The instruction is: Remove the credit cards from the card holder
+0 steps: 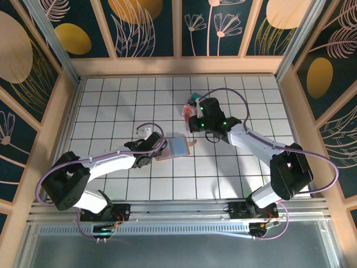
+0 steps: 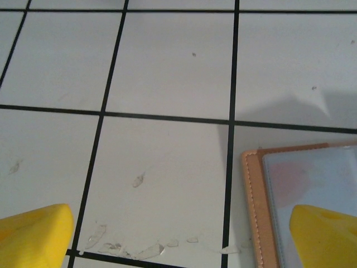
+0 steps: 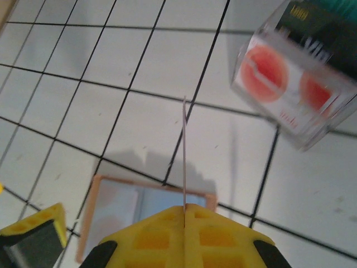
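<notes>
The right hand [image 3: 184, 211] is clamped on a thin card [image 3: 184, 151], seen edge-on, above the white tiled counter [image 3: 139, 61]. The left hand [image 2: 181, 220] is spread wide, one finger over the open card holder [image 2: 254, 206] lying flat there.

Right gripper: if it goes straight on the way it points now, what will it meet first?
Probably the white tiled table, touched first by the thin card that the right gripper holds; the clear box lies right of that line.

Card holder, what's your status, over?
Left gripper open, one finger over the open card holder. Right gripper shut on a thin card. Clear box just ahead.
</notes>
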